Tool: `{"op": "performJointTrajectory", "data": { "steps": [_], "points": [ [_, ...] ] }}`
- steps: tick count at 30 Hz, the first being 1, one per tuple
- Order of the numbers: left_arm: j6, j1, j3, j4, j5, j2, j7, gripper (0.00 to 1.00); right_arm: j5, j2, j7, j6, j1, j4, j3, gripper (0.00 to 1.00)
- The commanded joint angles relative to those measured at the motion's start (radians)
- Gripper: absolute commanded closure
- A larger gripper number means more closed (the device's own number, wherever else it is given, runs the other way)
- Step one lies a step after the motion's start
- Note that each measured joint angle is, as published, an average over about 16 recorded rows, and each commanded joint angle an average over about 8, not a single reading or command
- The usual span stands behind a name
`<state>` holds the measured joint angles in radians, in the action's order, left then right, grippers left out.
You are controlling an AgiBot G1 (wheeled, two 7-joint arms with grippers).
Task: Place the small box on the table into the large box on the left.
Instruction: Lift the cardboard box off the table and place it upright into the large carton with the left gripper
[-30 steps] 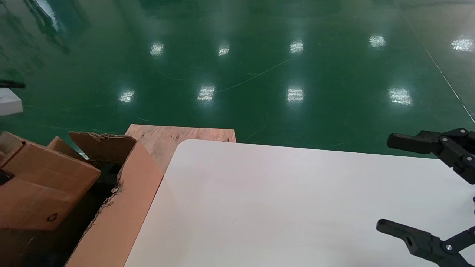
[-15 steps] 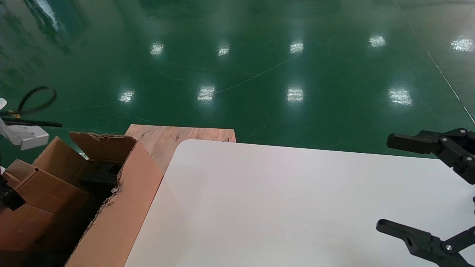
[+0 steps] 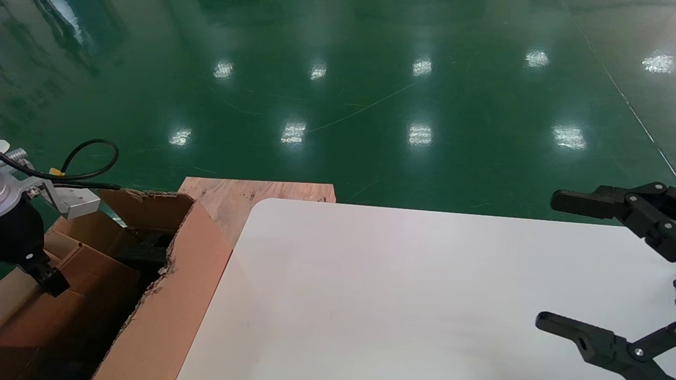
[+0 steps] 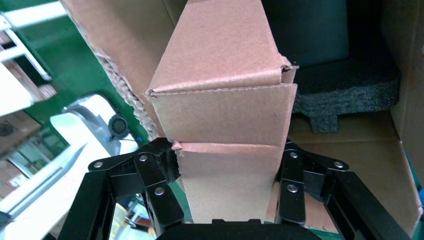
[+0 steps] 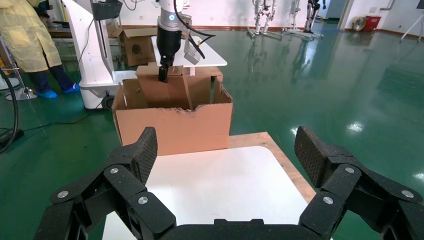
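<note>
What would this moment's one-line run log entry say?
left pincer: shut on small box, lowered inside large box | right pincer: open, parked over table | release: not yet

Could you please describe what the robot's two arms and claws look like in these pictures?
The left claw is matte black, its linked bars joined by silver rivets. In the head view its wrist is a black cylinder with a silver bracket and a looping black cable bearing a small yellow tag. The right claw matches: black linkages, silver rivets, and fingertip pads with a fine dimpled texture.

Bare white table [image 3: 422,295], rounded corner
</note>
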<state>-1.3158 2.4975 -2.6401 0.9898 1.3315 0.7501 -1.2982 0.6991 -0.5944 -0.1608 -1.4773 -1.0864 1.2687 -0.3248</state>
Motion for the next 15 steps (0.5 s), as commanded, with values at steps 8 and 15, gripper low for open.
{"op": "performJointTrajectory", "data": {
  "steps": [8, 15],
  "points": [
    [0.0, -0.057, 0.01, -0.082, -0.032, 0.023, -0.009, 1.0, 0.0, 0.0, 0.0, 0.0, 0.0, 0.0, 0.0, 0.0],
    [0.012, -0.094, 0.014, -0.122, -0.04, 0.039, -0.018, 1.0, 0.0, 0.0, 0.0, 0.0, 0.0, 0.0, 0.0, 0.0]
  ]
}}
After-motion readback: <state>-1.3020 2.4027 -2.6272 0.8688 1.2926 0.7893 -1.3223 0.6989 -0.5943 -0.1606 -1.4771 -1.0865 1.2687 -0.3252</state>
